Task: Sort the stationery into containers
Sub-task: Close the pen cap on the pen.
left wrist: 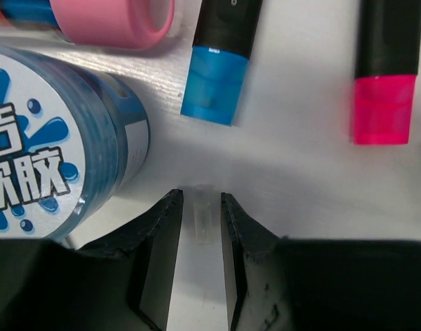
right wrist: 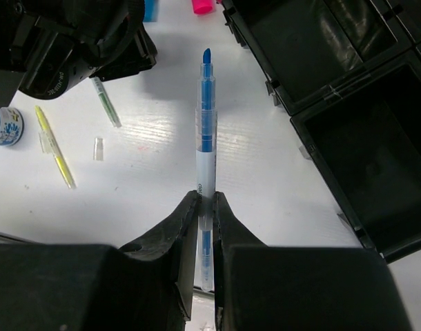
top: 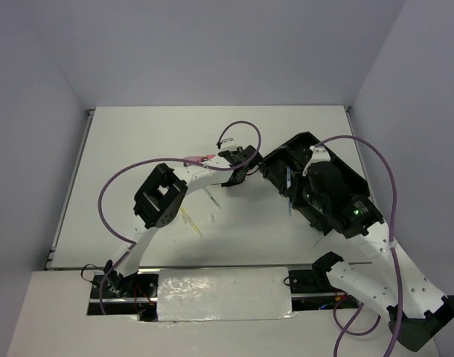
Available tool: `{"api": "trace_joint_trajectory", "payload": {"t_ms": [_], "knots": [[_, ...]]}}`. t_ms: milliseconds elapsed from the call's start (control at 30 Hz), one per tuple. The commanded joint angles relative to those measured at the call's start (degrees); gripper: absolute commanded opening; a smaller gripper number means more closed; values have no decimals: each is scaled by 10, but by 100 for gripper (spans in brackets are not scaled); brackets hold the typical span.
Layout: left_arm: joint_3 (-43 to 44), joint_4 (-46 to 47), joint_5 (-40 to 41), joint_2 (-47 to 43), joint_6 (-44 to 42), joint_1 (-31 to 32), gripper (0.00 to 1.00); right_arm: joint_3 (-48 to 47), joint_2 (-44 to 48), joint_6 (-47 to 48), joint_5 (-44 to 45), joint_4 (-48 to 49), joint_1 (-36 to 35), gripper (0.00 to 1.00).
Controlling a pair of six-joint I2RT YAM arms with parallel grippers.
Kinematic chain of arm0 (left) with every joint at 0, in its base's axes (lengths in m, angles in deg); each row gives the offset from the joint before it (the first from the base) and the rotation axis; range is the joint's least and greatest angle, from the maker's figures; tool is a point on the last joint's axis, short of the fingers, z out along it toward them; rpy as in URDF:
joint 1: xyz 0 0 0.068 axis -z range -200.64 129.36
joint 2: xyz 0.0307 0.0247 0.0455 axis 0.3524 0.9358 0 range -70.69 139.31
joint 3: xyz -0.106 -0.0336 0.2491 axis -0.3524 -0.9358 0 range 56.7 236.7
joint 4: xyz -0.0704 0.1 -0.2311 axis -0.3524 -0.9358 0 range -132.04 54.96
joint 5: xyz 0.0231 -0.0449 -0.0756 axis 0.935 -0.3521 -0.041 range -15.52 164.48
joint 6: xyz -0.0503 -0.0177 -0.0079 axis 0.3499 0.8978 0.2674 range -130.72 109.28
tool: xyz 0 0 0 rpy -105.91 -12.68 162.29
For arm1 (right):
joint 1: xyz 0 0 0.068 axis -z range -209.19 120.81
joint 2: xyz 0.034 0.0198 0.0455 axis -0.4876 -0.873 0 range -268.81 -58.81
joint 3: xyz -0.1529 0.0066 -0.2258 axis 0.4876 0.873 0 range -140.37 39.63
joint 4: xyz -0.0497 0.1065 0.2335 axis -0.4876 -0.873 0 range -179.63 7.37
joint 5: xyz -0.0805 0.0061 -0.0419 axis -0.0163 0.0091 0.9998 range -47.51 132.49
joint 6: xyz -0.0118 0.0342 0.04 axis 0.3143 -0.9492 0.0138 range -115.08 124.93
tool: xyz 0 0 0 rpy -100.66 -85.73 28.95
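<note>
The right fingers are clamped on a blue pen, the tray just ahead to their right, its visible compartments bare. The left fingers are parted; a marker, jar and tube lie ahead, unsorted. Sorting is judged barely begun.

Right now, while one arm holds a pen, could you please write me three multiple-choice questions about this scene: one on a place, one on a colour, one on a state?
1. In the right wrist view, on which side of the pen does the black tray lie?
A) the picture's left
B) the picture's right
C) directly under it

2. What colour is the pen between the right jaws?
A) red
B) blue
C) black

3. How do the left jaws stand?
A) open, with a small clear cap between them
B) shut on a marker
C) shut on a pink tube

Answers:
1 B, its compartments fill the right side.
2 B, its tip and ink are blue.
3 A, the clear cap shows between them.
</note>
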Motion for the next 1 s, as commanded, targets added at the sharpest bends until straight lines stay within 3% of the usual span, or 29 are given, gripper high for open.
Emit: {"api": "trace_joint_trajectory", "payload": {"t_ms": [0, 133, 167, 233, 267, 433, 533, 767, 800, 933, 967], "knots": [[-19, 18, -21, 13, -3, 2, 41, -7, 0, 9, -4, 30, 2, 0], [-43, 32, -35, 16, 2, 3, 34, -8, 0, 9, -7, 31, 2, 0], [-45, 33, -38, 15, 3, 4, 20, -8, 1, 9, -10, 32, 2, 0], [-49, 34, -45, 11, 2, 7, 2, -9, 2, 9, -14, 33, 2, 0], [-50, 32, -45, 5, 2, 10, 0, -9, 3, 9, -15, 34, 2, 0], [-56, 43, -49, -68, -24, 34, 0, -2, 21, 9, -36, 45, 2, 0], [-94, 104, -64, -162, -68, 48, 0, 23, 62, 2, -74, 80, 2, 0], [-310, 349, -103, -479, -188, 54, 0, 167, 94, -55, -267, 274, -7, 0], [-338, 420, -107, -508, -202, 53, 0, 179, 97, -67, -289, 298, -12, 0], [-453, 568, -157, -640, -257, 38, 0, 219, 103, -138, -273, 452, -97, 0], [-498, 599, -196, -685, -261, 34, 0, 228, 96, -148, -256, 479, -150, 0]]}}
